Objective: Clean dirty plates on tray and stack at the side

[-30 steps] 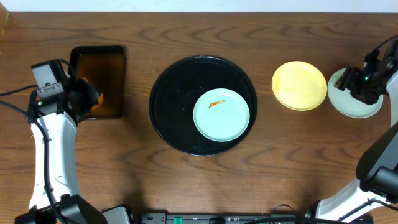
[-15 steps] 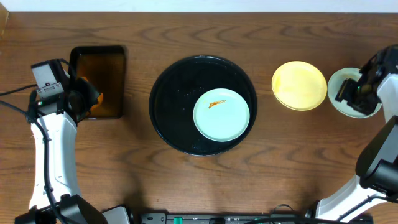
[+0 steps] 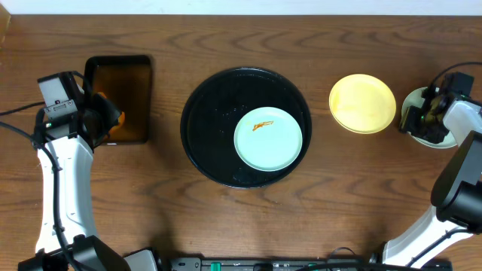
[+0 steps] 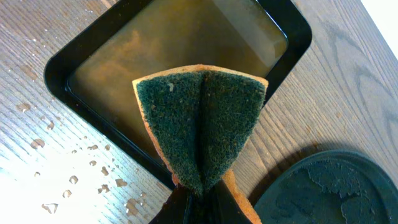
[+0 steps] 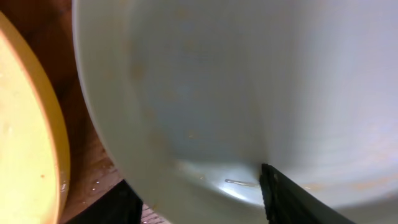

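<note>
Pale mint-blue round plate with orange-red smear: flat in the right half of large round glossy black tray, mid worktop. Right of the tray, apart from it: pale yellow round plate on the wood. Just beside that: second mint-blue plate, rim at the still-closing right gripper jaws, largely covered by the arm from overhead. Far left: left gripper jaws clamped on folded green-and-orange sponge, over the edge of rectangular black tray of brownish liquid. Water droplets on the worktop alongside.
</note>
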Available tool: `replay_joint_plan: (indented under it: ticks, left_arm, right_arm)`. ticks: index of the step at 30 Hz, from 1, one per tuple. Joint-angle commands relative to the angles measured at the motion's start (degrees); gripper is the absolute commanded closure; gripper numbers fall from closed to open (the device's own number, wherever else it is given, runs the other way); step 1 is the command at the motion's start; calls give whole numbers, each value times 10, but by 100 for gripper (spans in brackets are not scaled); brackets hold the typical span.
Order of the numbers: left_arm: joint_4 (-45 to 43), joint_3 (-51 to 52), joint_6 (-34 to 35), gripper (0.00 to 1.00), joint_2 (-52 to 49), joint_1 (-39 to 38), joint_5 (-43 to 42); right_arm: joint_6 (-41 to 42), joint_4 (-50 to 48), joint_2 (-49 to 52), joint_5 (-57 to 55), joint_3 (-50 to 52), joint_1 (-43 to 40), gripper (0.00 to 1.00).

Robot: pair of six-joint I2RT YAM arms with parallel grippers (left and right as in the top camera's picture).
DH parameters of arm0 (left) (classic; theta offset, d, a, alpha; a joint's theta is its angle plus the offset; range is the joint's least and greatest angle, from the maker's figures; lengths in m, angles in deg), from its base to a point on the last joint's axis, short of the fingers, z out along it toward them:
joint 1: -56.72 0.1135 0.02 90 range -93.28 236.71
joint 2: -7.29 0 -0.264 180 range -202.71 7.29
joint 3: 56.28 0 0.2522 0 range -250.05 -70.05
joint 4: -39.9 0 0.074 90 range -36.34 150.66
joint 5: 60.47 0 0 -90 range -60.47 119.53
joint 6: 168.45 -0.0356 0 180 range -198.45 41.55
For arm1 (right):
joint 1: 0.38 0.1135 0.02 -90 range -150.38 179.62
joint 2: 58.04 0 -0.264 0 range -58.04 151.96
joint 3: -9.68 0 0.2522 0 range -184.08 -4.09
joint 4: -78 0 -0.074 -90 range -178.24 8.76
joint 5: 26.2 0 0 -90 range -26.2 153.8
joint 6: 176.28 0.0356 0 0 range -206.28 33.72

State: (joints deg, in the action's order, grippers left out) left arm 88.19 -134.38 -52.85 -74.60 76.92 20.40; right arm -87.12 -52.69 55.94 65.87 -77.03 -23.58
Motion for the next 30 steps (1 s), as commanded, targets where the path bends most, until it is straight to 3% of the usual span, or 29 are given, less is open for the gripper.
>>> replay_joint_plan:
  ticks: [1,3,5,7,9,17,24,30]
  left_arm:
    - [0,0,-5,92,-1,1,-5]
    - [1,0,-5,92,-1,1,-5]
    - [1,0,-5,92,-1,1,-5]
    - [2,0,-5,92,-1,1,-5]
    - [2,0,-5,92,-1,1,-5]
    - [2,0,-5,92,-1,1,-5]
    - [4,0,-5,92,-1,1,-5]
    - [8,0,-5,92,-1,1,-5]
  right_arm:
    - [-17,22,23,5,8,18,43]
    - [-16,32,23,-5,8,25,49]
    - [-16,37,23,-12,8,32,74]
    - [-13,39,23,-12,8,37,89]
    - [-10,38,23,-12,8,40,97]
    - [54,40,20,11,1,41,99]
    - [49,-8,-21,314,-5,41,99]
    - [96,-40,-29,338,-5,42,98]
